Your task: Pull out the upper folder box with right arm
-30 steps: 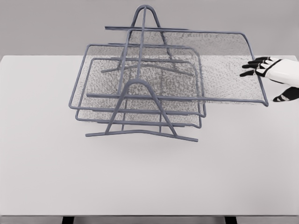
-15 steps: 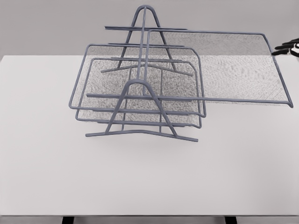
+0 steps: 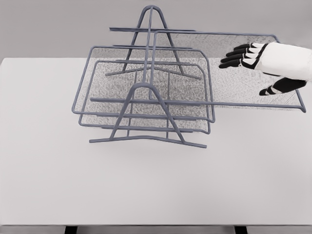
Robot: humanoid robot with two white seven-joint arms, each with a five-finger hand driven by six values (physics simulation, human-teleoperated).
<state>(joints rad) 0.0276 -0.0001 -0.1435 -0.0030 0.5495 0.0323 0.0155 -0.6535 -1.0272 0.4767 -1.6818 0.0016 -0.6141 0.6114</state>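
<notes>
Jutting far out to the right of the wire rack (image 3: 146, 92), the upper folder box (image 3: 243, 73) hangs over the table (image 3: 156, 185); the right hand (image 3: 258, 61) (fingers spread, gripping nothing) hovers above its mesh.

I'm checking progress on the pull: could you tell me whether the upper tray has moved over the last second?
Yes. The upper tray slid right, out of the rack; it stopped by half a second ago.

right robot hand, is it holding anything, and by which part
Nothing is held. The right robot hand hovers open over the pulled-out upper tray, fingers spread and closed on none of its frame.
</notes>
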